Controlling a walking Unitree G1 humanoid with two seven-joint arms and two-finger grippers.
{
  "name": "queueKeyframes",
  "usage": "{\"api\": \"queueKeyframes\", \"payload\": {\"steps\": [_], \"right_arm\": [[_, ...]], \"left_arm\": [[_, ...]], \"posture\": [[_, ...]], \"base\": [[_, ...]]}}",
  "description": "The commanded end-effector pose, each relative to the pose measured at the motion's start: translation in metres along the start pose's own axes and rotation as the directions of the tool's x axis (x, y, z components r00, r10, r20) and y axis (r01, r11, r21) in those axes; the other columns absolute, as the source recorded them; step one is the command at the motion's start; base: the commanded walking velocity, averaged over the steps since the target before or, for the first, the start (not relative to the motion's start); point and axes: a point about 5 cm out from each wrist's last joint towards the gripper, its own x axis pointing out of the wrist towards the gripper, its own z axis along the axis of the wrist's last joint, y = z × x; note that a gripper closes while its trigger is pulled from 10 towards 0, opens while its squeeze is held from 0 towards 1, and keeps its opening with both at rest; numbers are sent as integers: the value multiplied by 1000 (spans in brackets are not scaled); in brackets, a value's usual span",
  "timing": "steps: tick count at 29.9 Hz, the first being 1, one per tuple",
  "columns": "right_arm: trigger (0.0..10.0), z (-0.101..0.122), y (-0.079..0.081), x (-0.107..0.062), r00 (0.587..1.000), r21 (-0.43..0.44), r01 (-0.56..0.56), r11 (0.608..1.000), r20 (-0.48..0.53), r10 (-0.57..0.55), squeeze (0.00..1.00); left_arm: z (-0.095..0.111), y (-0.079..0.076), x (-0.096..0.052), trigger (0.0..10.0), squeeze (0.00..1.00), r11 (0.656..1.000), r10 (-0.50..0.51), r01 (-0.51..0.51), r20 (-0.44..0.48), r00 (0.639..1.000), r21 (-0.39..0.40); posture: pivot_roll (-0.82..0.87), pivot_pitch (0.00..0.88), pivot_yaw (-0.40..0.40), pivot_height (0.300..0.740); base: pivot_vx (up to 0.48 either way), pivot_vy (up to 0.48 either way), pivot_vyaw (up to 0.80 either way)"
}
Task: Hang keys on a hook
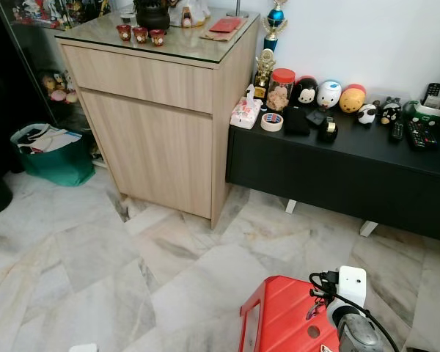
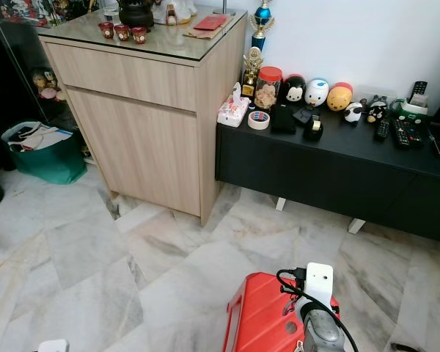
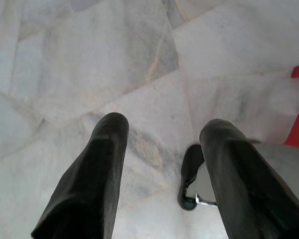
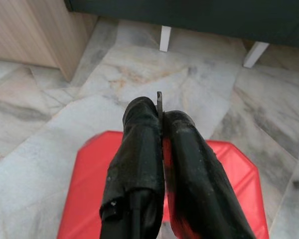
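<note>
My right gripper [image 4: 161, 115] is shut, and a thin dark metal strip [image 4: 159, 98], apparently part of the keys, sticks out between its fingertips. It hovers over a red plastic stool [image 4: 94, 174]; the rest of the keys is hidden by the fingers. In the left eye view the right wrist [image 1: 352, 308], with its white camera block and black cable, sits low on the right above that stool [image 1: 282, 319]. My left gripper [image 3: 162, 130] is open and points down at the marble floor, with nothing between its fingers.
A tall light-wood cabinet [image 1: 154, 125] with a glass top stands ahead on the left. A low black bench [image 1: 337, 169] beside it carries toys, tape and remotes. A green bag [image 1: 51, 158] sits far left. Marble floor [image 1: 132, 264] lies open between me and them.
</note>
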Motion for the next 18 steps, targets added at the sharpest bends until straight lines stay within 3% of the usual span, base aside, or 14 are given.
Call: {"api": "queueKeyframes", "payload": {"steps": [1,15,18], "right_arm": [[10000,3,-2,1,1000,14,11,1000,15,-12,0],[10000,10,-2,4,999,15,3,1000,33,-3,0],[10000,9,-1,3,1000,13,3,1000,30,-3,0]], "left_arm": [[-7,-1,-2,10000,0,1000,-1,1,-31,1000,-14],[-14,-2,-4,10000,0,1000,2,-3,-69,998,-23],[-15,1,-4,10000,0,1000,4,-6,-74,997,-23]], "posture": [[115,0,-45,722],[113,0,-49,722],[114,0,-50,722]], "base": [[0,0,0],[0,0,0],[-261,0,0]]}}
